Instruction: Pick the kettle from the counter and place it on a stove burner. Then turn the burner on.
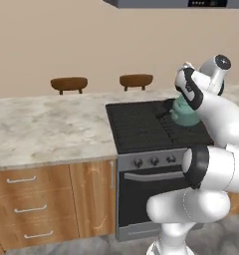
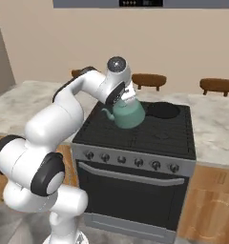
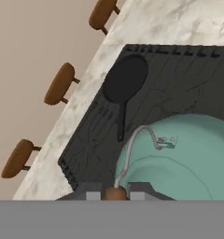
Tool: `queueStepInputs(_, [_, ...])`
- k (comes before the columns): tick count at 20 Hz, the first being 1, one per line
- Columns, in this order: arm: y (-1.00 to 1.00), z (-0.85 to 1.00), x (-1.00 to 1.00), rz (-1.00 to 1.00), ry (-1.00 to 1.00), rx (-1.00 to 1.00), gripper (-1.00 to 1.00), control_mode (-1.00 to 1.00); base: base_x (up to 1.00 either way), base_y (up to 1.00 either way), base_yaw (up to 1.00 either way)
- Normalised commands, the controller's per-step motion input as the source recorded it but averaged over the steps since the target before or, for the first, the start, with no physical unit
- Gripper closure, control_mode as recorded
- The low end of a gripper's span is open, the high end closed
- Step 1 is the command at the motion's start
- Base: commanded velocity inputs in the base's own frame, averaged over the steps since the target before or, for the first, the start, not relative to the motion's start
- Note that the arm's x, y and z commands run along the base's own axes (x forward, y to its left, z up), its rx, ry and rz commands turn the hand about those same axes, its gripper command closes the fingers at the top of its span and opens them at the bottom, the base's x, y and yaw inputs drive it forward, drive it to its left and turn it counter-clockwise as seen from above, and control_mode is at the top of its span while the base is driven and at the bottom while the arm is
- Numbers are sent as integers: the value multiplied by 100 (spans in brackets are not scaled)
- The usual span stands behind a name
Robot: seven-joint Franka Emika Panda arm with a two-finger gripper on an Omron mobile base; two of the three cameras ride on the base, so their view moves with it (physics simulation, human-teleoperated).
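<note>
The teal-green kettle is over the black stove, above the grate of a back burner, and looks slightly tilted. I cannot tell whether its base touches the grate. My gripper is shut on the brown grip of the kettle's thin arched handle, directly above the kettle body. From the left base view the kettle peeks out behind my forearm, with the gripper on top of it. The marbled counter runs along both sides of the stove.
A black frying pan lies on the far burner next to the kettle, its handle pointing toward it. Silver knobs line the stove front. Brown stools stand behind the counter. A hood hangs overhead.
</note>
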Motion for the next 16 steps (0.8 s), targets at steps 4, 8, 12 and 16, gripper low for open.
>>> queueStepInputs(4, [0,0,0,0,0,0,100,100,0,-4,45])
queueStepInputs(8, [0,0,0,0,0,0,100,100,0,-13,17])
queueStepInputs(12, [0,0,0,0,0,0,100,100,0,-48,6])
queueStepInputs(16, [0,0,0,0,0,0,100,100,0,-94,11])
